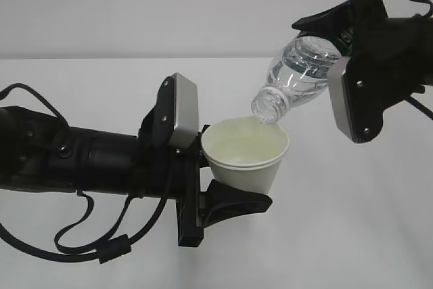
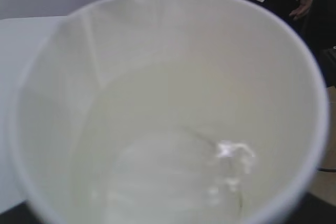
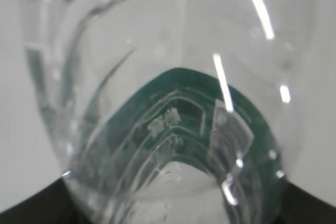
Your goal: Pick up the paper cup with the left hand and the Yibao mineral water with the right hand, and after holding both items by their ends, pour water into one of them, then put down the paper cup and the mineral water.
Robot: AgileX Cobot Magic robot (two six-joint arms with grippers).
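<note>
Paper cup (image 1: 245, 160) sits clamped low on its wall in the left hand (image 1: 223, 191), lifted clear of the white table (image 1: 101, 86) and leaning slightly toward the bottle; the lower black jaw is visible under its base, the other side of the grip is hidden behind the cup. In the left wrist view the cup interior (image 2: 157, 129) fills the frame, with a pool of water glinting well up the wall and a thin stream entering at the far rim. Just beyond, the Yibao mineral water (image 1: 298, 76) is tipped mouth-down, its uncapped neck right above the far edge of the rim, not over the centre. The right hand (image 1: 355, 65) is closed on the bottle's base end; the right wrist view shows only the clear ribbed wall and green label (image 3: 178, 129) up close. Risks, as judged: the stream lands close to the rim, so a small drift of either arm would send water down the outside. Squeezing the thin paper wall harder could buckle it as the load grows. A steeper tilt could make the flow gulp and splash. The wet, ribbed bottle may slip in its end-grip.
</note>
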